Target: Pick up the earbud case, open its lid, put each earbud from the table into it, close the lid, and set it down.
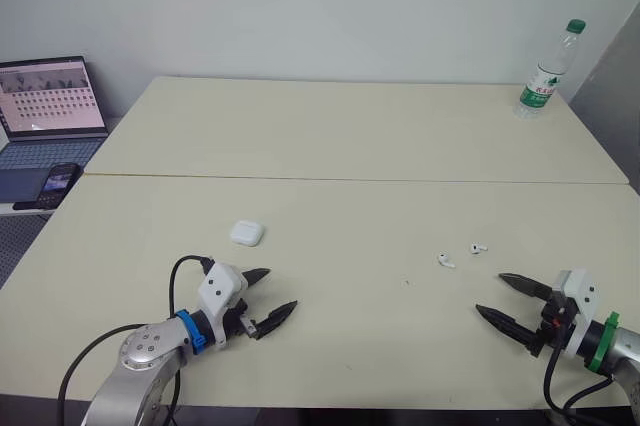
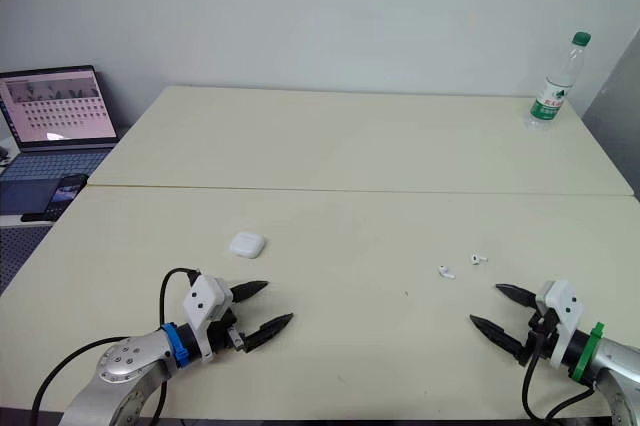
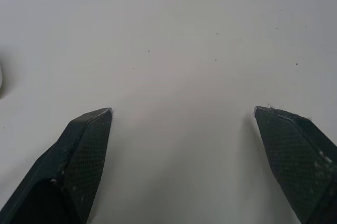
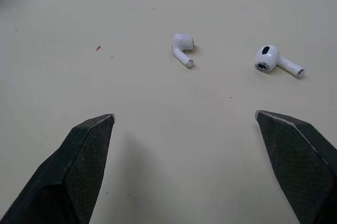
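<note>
- The case (image 1: 247, 233) lies on the tabletop (image 1: 360, 136), well left of the earbuds; its lid looks shut, though it is small in view.
- The left tool (image 1: 281, 288) is released and empty, near the case but apart from it.
- The left earbud (image 1: 445, 260) and right earbud (image 1: 477, 247) lie close together, not touching.
- The right tool (image 1: 490, 294) is released and empty, just beside them.
</note>
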### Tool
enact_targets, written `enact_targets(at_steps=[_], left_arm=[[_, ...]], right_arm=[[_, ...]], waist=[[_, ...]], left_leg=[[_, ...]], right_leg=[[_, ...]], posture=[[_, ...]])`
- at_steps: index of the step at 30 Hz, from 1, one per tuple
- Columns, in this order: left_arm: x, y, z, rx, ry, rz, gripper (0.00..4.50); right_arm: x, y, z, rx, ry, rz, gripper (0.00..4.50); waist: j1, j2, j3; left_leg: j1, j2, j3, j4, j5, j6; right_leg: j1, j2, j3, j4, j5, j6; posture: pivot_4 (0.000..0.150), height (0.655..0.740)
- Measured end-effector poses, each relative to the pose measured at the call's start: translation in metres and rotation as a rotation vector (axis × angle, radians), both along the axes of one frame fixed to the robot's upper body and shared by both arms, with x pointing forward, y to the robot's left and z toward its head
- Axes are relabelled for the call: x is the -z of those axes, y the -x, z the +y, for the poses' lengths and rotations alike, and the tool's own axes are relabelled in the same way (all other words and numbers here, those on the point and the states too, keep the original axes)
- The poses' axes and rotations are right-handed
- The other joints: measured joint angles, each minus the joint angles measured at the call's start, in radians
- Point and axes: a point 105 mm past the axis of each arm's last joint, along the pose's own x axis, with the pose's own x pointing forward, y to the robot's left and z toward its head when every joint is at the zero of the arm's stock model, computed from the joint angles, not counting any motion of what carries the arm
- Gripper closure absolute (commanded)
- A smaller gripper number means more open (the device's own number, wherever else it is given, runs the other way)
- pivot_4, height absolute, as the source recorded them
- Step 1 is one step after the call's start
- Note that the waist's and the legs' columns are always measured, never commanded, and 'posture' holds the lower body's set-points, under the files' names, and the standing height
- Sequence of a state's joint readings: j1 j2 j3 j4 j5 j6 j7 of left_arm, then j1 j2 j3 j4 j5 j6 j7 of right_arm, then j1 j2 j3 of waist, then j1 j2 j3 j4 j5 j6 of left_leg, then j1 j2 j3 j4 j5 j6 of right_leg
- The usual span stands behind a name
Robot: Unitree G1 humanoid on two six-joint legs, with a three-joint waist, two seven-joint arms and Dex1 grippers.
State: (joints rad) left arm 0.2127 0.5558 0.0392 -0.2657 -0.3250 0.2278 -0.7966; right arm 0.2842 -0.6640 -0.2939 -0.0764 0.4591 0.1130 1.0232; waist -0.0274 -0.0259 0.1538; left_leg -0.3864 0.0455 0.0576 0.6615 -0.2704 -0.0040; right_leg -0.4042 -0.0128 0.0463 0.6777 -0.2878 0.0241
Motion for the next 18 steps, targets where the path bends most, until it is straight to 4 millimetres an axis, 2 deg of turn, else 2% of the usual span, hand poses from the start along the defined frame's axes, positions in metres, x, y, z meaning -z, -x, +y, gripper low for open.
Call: enact_targets(at_steps=[18], left_arm=[[-0.0007,-0.0002,0.0013,-0.006,0.007,0.007,0.00]], right_arm=[[0.0027,0.0019,-0.0027,-0.012,0.006,-0.008,0.01]], waist=[[0.000,0.000,0.000]], left_leg=[[0.000,0.000,0.000,0.000,0.000,0.000]], right_leg=[[0.000,0.000,0.000,0.000,0.000,0.000]], posture=[[0.150,0.7362]])
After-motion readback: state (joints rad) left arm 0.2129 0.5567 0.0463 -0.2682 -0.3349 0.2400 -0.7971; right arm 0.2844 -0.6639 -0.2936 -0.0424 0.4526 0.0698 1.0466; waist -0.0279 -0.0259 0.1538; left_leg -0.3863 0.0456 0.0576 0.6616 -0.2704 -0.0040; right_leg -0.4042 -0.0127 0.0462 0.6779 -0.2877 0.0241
